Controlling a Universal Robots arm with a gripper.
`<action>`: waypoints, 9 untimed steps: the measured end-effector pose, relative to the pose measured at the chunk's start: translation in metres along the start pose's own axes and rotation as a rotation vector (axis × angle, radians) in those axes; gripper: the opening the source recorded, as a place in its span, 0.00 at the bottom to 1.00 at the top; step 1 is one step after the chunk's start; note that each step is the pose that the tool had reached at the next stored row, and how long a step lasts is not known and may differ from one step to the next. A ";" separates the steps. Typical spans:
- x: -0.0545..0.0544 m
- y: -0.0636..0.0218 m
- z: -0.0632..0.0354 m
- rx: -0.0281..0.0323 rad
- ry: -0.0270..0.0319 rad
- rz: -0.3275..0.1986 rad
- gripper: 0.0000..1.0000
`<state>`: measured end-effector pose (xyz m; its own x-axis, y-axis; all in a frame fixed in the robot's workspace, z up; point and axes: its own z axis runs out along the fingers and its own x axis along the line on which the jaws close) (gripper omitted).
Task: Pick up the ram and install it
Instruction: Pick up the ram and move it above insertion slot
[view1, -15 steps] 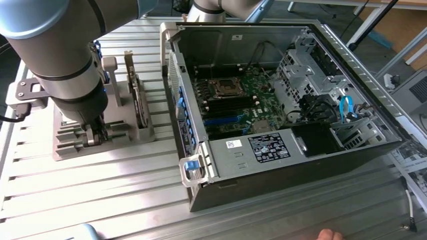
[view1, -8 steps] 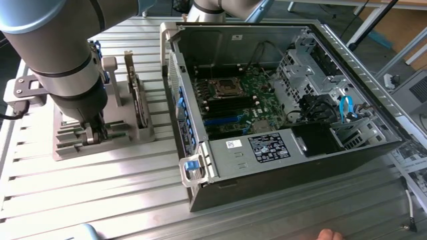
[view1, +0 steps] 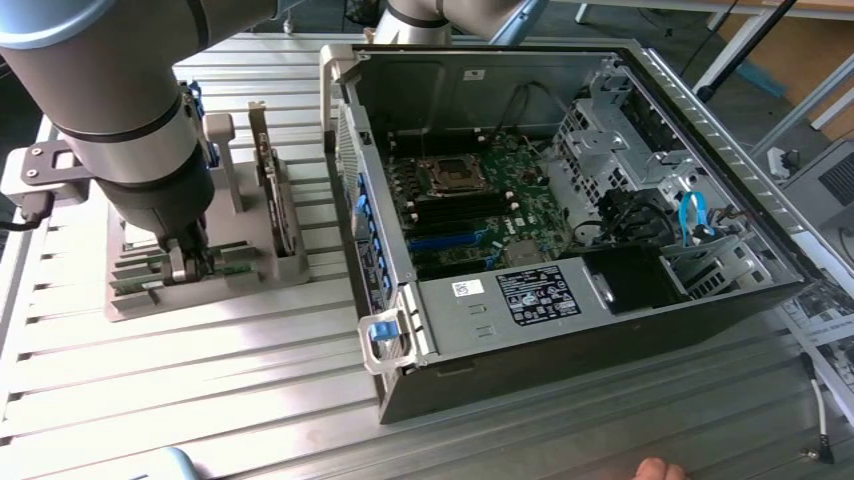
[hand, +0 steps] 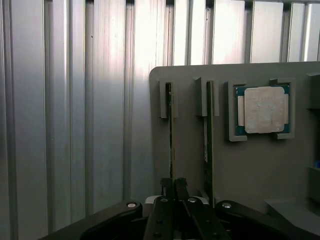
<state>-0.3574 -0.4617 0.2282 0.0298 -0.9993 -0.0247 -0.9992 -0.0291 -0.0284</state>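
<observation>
Hand (hand: 174, 183) – nearly shut. Its two black fingers (hand: 167, 186) pinch either side of the ram (hand: 171, 135) at the stick's upper edge, with no gap visible between pads and board. The ram is still seated in its slot, not lifted.

Ram: a thin green board standing on its long edge, seen almost edge-on from the wrist as a dark narrow line. It sits in a notched groove of the grey holder (hand: 250, 165). A second stick (hand: 209, 130) stands in the neighbouring groove, parallel and just beside it, untouched.

Holder: a matte grey block, plastic by the look, with a rounded corner and raised guides. A square recess in it holds a processor chip (hand: 263, 110) – a silver lid on a teal-green base, lying flat.

In the exterior view the hand (view1: 191, 268) is down on the holder (view1: 287, 265), which sits near the worktop (view1: 200, 380) edge at the exterior view's left. A larger card (view1: 274, 190) stands upright in the same holder.

Worktop: ribbed aluminium with long parallel channels, bright and reflective.

Computer case (view1: 441, 370): grey sheet metal, lying open on its side over the middle of the worktop and reaching toward the edge at the exterior view's right. The green motherboard (view1: 494, 190) is exposed inside.

A person's fingertip (view1: 654, 468) shows at the near edge.
</observation>
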 end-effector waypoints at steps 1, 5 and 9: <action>0.000 0.0000 0.0000 0.0000 0.0000 0.000 0.14; 0.000 0.0000 -0.0001 -0.0001 0.0000 0.000 0.12; 0.000 0.0000 -0.0032 -0.0002 0.0001 0.000 0.12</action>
<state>-0.3575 -0.4617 0.2315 0.0298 -0.9993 -0.0245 -0.9992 -0.0291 -0.0282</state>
